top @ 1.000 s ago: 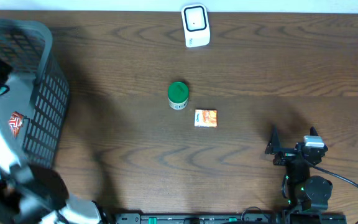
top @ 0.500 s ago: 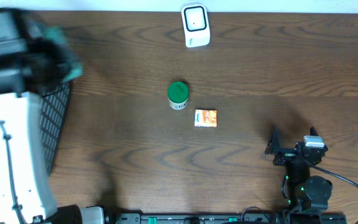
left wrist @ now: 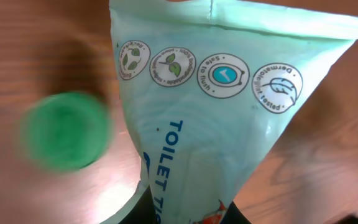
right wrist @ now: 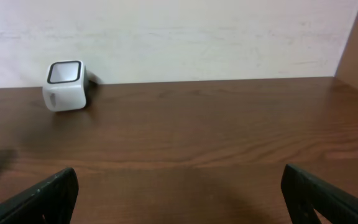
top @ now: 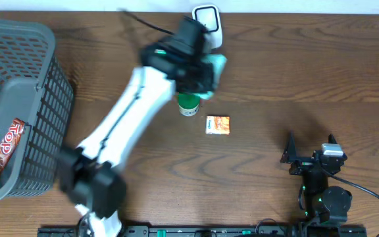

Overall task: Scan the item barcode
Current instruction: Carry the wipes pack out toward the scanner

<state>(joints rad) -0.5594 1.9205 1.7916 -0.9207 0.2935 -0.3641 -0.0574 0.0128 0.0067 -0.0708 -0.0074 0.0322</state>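
- While the left arm reaches across the surface (top: 295,72), we see the left end effector (left wrist: 186,213) pinching one gathered end of a mint-green toilet-wipes pouch (left wrist: 229,124). The rest of the pouch fans out ahead of the fingers, clear of the wood.
- Just beyond that end effector stands the white scanner (top: 210,26). A green-lidded jar (left wrist: 66,130) sits below and to one side of the held pouch. An orange packet (top: 218,124) lies a little farther off, toward the arm's base.
- Well apart from it all, the right end effector (top: 309,148) rests with its fingers spread wide, holding nothing.
- Far behind the left end effector, a grey basket (top: 18,39) holds a red wrapper.
- We judge the pouch soft and fairly light, with slick film that bends and sags away from the grip, so its printed face may not stay flat before the scanner window.
- We would take hold near a sealed seam, where the film is stiffest, and keep the fingers off the printed panel.
- No barcode shows in any view, so we cannot tell which face carries it.
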